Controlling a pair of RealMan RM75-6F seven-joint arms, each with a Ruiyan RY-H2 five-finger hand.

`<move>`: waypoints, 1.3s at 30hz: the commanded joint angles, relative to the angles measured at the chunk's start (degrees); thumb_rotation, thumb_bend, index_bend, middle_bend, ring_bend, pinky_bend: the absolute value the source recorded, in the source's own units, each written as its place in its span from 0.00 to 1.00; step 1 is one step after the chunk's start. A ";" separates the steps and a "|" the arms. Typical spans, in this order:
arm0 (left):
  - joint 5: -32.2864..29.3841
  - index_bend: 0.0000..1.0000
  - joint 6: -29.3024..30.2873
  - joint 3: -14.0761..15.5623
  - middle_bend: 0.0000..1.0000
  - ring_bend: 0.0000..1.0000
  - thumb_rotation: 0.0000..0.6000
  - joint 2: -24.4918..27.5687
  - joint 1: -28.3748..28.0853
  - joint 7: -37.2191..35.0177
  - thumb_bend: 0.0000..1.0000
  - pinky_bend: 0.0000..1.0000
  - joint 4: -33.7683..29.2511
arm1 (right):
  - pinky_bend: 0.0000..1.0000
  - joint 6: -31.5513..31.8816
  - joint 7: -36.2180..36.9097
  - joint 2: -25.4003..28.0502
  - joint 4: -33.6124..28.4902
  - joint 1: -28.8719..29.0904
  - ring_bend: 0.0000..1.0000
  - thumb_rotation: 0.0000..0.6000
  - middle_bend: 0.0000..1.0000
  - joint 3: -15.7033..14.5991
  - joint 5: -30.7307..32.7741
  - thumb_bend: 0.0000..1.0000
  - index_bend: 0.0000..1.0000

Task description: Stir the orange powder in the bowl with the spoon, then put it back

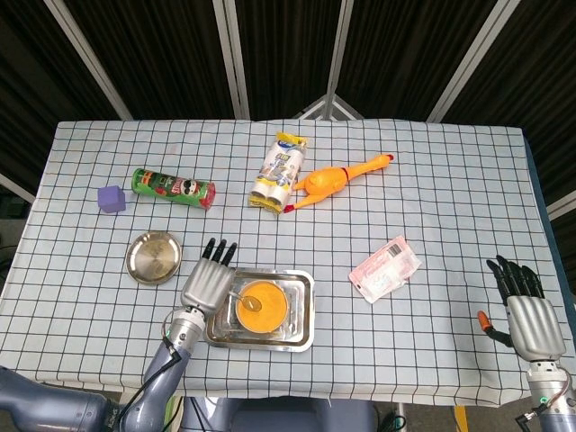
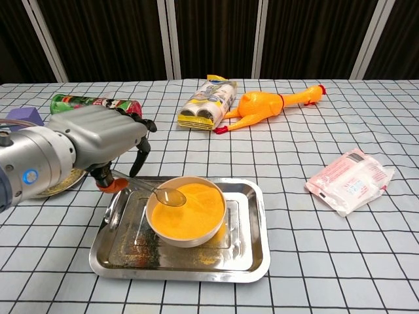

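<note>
Spoon [image 2: 157, 191] held over the powder [image 2: 190, 210], stirring not yet begun.

The spoon is pinched by its metal handle end in the left hand [image 2: 98, 140], the remaining fingers hanging loosely curled; its bowl end is poised at the left edge of the powder in the bowl [image 2: 196, 237], which sits in the tray [image 2: 252, 252]. The spoon is judged light, stiff and slippery at its steel stem, so the handle is the place to be gripped. The powder is likely loose and easily spilled. The right hand [image 1: 525, 310] rests apart, fingers spread, nothing held.
</note>
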 commanded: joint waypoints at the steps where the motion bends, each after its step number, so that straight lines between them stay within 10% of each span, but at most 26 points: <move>1: -0.41 0.51 0.47 0.34 0.04 0.00 1.00 -0.62 -0.59 -0.10 0.53 0.00 0.43 | 0.00 -0.02 0.02 0.01 -0.01 0.02 0.00 1.00 0.00 -0.02 -0.01 0.40 0.00; 24: -2.42 0.44 3.05 1.39 0.01 0.00 1.00 -3.41 -3.52 -2.21 0.38 0.00 1.73 | 0.00 -0.14 0.16 0.11 -0.09 0.01 0.00 1.00 0.00 -0.08 0.16 0.40 0.00; 39: -0.77 0.30 4.78 1.48 0.02 0.01 1.00 5.74 -1.99 -7.16 0.34 0.01 -7.90 | 0.00 -0.30 0.34 0.24 -0.22 0.06 0.00 1.00 0.00 -0.11 0.23 0.40 0.00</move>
